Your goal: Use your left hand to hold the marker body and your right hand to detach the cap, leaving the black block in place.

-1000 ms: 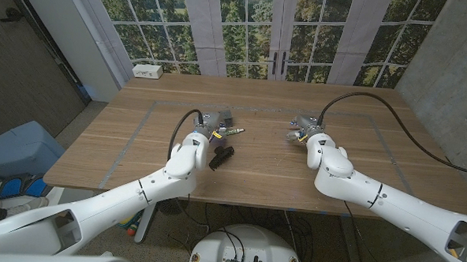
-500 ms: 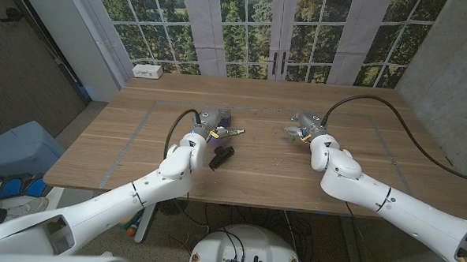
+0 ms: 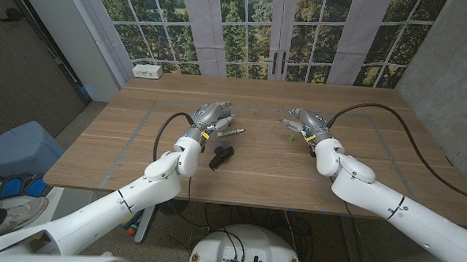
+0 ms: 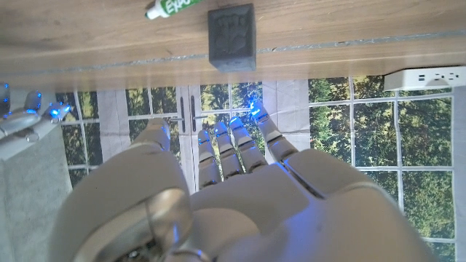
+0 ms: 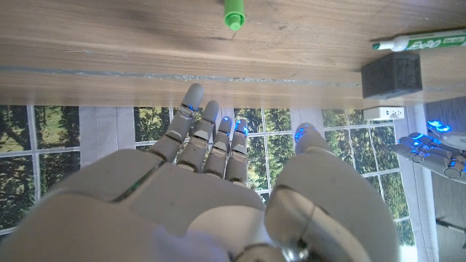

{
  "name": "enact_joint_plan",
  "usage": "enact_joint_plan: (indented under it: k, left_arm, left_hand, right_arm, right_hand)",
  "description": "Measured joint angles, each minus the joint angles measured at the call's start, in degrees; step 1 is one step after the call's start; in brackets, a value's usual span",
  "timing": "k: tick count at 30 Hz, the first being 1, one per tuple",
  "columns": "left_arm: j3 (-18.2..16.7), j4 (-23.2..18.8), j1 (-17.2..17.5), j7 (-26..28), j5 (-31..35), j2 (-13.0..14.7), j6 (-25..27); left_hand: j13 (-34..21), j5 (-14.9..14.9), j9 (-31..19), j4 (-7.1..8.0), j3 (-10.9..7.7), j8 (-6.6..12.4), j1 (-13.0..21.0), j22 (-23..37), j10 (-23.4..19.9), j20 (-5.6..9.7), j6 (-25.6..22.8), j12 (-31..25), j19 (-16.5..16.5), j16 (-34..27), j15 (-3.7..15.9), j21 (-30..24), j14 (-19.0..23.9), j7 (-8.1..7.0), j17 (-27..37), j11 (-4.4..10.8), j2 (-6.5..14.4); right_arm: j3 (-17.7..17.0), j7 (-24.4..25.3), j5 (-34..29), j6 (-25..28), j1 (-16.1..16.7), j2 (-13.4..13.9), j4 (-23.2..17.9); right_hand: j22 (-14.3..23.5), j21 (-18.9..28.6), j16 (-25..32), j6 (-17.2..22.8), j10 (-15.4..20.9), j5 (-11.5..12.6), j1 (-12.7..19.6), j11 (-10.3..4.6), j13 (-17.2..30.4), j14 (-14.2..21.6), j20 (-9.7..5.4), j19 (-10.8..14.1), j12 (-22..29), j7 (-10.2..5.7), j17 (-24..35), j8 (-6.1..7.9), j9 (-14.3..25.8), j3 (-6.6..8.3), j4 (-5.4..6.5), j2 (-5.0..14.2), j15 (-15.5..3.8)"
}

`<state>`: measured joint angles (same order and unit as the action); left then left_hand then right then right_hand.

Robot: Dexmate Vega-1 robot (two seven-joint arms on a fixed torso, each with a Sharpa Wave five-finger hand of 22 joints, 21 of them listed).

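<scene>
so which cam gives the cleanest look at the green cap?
Right wrist view: the green cap lies alone on bare wood, unobstructed, beyond the right hand. In the head view it is a small green speck beside that hand.

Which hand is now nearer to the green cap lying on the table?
Right. The right hand hovers close beside the green cap; the left hand is far across, near the marker body and black block.

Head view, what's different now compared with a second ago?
Both hands have lifted and opened. The left hand now hovers above the marker body, and the right hand has spread its fingers above the green cap. The black block has stayed put.
</scene>
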<state>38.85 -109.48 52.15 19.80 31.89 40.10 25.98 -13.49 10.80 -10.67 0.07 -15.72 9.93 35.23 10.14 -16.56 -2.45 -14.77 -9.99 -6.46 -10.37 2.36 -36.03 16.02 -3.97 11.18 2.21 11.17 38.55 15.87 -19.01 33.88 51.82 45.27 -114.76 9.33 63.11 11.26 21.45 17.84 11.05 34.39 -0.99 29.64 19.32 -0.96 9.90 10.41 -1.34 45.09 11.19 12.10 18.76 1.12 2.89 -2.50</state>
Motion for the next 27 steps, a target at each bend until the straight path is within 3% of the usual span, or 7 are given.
enact_joint_plan:
  k: [2, 8, 10, 16, 21, 22, 27]
  left_arm:
    - [-1.11, 0.43, 0.61, 1.40, -2.73, 0.02, -3.42]
    - [-3.57, 1.76, 1.82, 1.40, -2.73, 0.05, -3.42]
    - [-4.58, 2.54, 2.27, 3.46, -10.70, 0.04, -13.77]
    - [-6.55, 4.54, 3.04, 3.87, -15.70, -0.27, -21.20]
    - [-7.97, 6.42, 3.48, 3.87, -15.96, -0.72, -21.56]
    - [-8.21, 6.87, 3.55, 3.52, -19.80, -0.86, -27.02]
    - [-9.41, 9.13, 3.74, 2.72, -23.17, -1.68, -31.98]
  left_hand:
    - [0.65, 0.00, 0.23, 0.42, -1.22, 0.00, -0.90, 0.00, 2.31, 0.25, 1.43, 0.07, 0.25, 0.00, -0.03, 0.53, -1.09, -0.19, -0.26, 0.18, 0.22]
    - [2.38, 0.00, 0.56, 3.04, -4.90, 0.00, -4.43, 0.00, 8.21, 1.97, 5.72, 0.07, 1.98, 0.23, -0.14, 2.37, -6.43, 0.57, -0.50, 0.71, 0.37]
    - [2.75, 0.00, 0.56, 3.89, -5.75, 0.00, -5.43, -0.04, 9.66, 2.47, 6.82, 0.07, 2.48, 0.23, -0.15, 2.91, -7.92, 0.85, -0.53, 0.94, 0.43]
    - [3.11, 0.27, 0.56, 5.78, -7.33, 0.00, -8.03, -0.29, 11.89, 3.34, 8.93, 0.06, 3.35, 0.23, -0.20, 3.86, -10.35, 1.79, -0.53, 1.57, 0.50]
    - [3.23, 0.54, 0.56, 6.88, -8.43, 0.00, -9.01, -0.29, 12.64, 3.99, 9.16, 0.06, 4.00, 0.23, -0.17, 4.47, -11.25, 2.03, -0.52, 1.23, 0.76]
    - [3.36, 0.68, 0.56, 7.30, -8.50, 0.00, -9.38, -0.29, 12.81, 4.20, 9.16, 0.06, 4.21, 0.23, -0.22, 4.68, -11.65, 2.03, -0.52, 1.06, 1.13]
    - [3.39, 1.15, 0.75, 8.46, -9.55, 0.00, -10.67, -0.28, 13.11, 4.50, 9.16, 0.06, 4.50, 0.23, -0.31, 5.11, -11.74, 2.03, -0.52, 1.37, 1.27]
  right_arm:
    - [-1.46, 0.82, 1.11, -1.79, 1.16, 0.08, 0.22]
    - [-1.46, 2.82, 4.77, -7.87, 1.16, 0.08, 0.22]
    - [-5.98, 3.56, 6.71, -10.95, 4.63, 0.12, 1.76]
    - [-9.03, 4.66, 11.33, -18.57, 6.85, -0.34, 3.66]
    - [-9.25, 5.04, 15.47, -25.40, 7.00, -0.39, 3.82]
    - [-11.42, 5.04, 16.35, -26.82, 8.54, -1.19, 5.78]
    - [-13.28, 4.56, 20.81, -33.72, 9.83, -2.25, 7.93]
  right_hand:
    - [0.00, -0.70, -0.27, -0.64, -0.84, 0.02, -0.53, -0.08, -0.36, -1.08, -0.83, 0.00, -0.09, -0.22, -0.64, 0.00, -0.12, 0.16, 0.16, 0.54, 0.12]
    - [0.00, -3.31, -0.68, -3.79, -2.75, 0.02, -2.37, -0.58, -1.87, -4.23, -1.38, -1.05, -0.27, -0.81, -2.87, -0.83, -0.37, 1.13, 0.48, 3.28, 0.24]
    - [0.00, -4.15, -0.89, -4.73, -3.58, -0.04, -3.04, -0.95, -2.45, -5.12, -1.20, -1.65, -0.27, -0.79, -3.62, -0.83, -0.39, 1.27, 0.62, 3.95, 0.15]
    - [-0.27, -6.18, -0.91, -6.09, -4.99, -0.47, -5.23, -2.20, -3.99, -7.72, -1.29, -2.15, -0.27, 0.28, -5.53, -0.83, -0.66, 1.89, 1.89, 6.14, 0.25]
    - [-0.26, -7.23, -0.91, -6.66, -5.71, -0.46, -6.23, -2.93, -4.90, -8.90, -1.09, -2.36, -0.26, 0.09, -6.54, -0.83, -0.92, 2.39, 2.87, 7.14, 0.27]
    - [-0.26, -7.24, -0.91, -6.75, -5.71, -0.46, -6.63, -2.92, -4.94, -9.09, -1.09, -2.36, -0.27, -0.01, -6.61, -0.83, -0.92, 2.53, 3.01, 7.54, 0.46]
    - [-0.26, -7.65, -0.91, -7.07, -5.99, -0.46, -7.17, -3.21, -5.43, -9.72, -1.19, -2.89, -0.27, 0.30, -7.11, -0.83, -0.91, 2.68, 3.49, 8.07, 0.46]
